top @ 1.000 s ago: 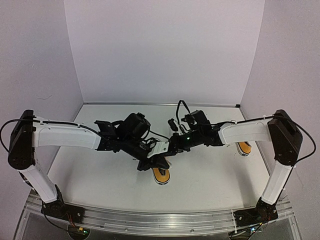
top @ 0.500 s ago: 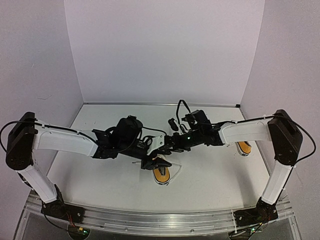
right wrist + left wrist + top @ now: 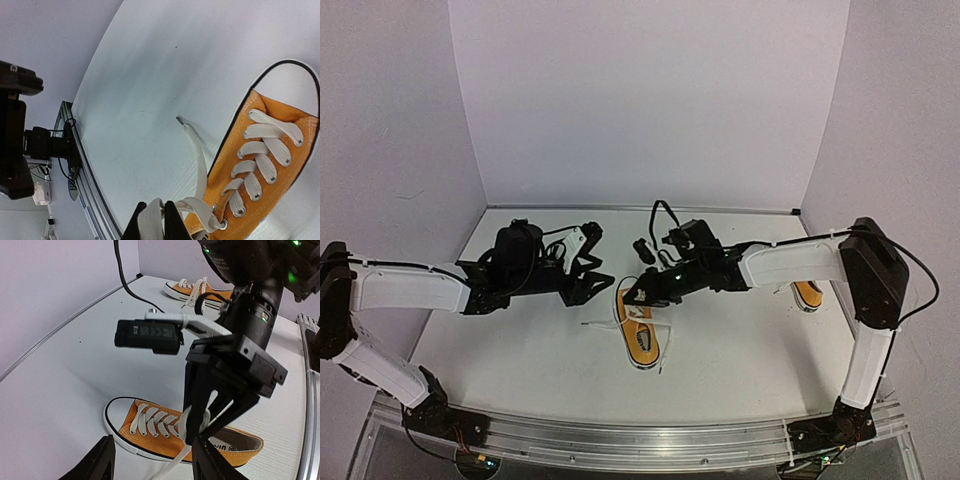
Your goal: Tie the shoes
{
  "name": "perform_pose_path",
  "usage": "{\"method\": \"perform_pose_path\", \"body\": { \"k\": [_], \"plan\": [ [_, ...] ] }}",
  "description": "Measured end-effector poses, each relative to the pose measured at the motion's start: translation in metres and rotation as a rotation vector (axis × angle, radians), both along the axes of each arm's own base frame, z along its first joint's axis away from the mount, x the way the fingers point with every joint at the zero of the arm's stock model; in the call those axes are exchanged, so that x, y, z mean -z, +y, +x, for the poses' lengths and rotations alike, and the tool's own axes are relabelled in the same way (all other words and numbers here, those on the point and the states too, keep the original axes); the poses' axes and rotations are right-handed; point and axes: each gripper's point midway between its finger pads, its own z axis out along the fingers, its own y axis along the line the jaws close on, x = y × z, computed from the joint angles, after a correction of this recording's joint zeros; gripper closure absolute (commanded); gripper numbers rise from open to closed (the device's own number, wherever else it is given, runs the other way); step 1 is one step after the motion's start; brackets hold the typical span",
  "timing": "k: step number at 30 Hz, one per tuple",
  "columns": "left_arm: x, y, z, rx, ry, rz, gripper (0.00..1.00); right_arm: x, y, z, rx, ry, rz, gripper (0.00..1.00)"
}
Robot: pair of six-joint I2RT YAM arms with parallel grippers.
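Note:
An orange shoe [image 3: 641, 340] with a white toe cap lies at the centre of the table, also seen in the left wrist view [image 3: 150, 432] and the right wrist view [image 3: 270, 165]. My right gripper [image 3: 638, 292] hangs over its lace area, shut on a fold of white lace [image 3: 152, 220] near the top eyelets. One loose lace end [image 3: 196, 150] trails across the table to the shoe's left. My left gripper [image 3: 597, 262] stands open and empty, apart from the shoe on its right [image 3: 155, 465]. The other shoe [image 3: 808, 295] sits at the right, partly behind my right arm.
The other shoe [image 3: 200, 290] lies laced near the back wall edge in the left wrist view. A black cable [image 3: 660, 215] loops above the right wrist. The metal rail [image 3: 640, 445] runs along the table's near edge.
My left gripper opened, let go of the lace and drew back to the left. The right gripper stayed over the shoe with lace in it, shifting slightly left.

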Motion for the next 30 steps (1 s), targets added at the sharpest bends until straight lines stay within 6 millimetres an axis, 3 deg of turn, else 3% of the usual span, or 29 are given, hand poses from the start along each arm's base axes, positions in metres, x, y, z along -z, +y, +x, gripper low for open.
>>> {"method": "perform_pose_path", "body": {
  "k": [9, 13, 18, 21, 25, 28, 30],
  "plan": [
    [0.011, 0.020, 0.009, -0.113, 0.044, -0.004, 0.40, 0.022, 0.028, -0.021, -0.075, 0.042, -0.022, 0.62],
    [0.009, 0.023, 0.012, -0.127, 0.049, -0.015, 0.35, 0.022, 0.034, -0.028, -0.100, 0.050, -0.019, 0.51],
    [0.007, 0.022, 0.012, -0.122, 0.058, -0.039, 0.34, 0.016, 0.037, -0.032, -0.119, 0.041, -0.013, 0.49],
    [0.006, 0.020, 0.009, -0.102, 0.065, -0.047, 0.35, 0.002, 0.035, -0.033, -0.122, 0.022, -0.006, 0.50],
    [0.011, 0.015, 0.004, -0.057, 0.082, -0.046, 0.39, -0.039, 0.023, -0.027, -0.109, -0.051, 0.039, 0.56],
    [0.018, 0.011, -0.001, -0.019, 0.101, -0.039, 0.41, -0.068, 0.003, -0.011, -0.068, -0.127, 0.060, 0.62],
    [0.023, 0.008, -0.004, 0.007, 0.110, -0.030, 0.41, -0.076, -0.010, 0.003, -0.041, -0.183, 0.044, 0.64]
  ]
}}
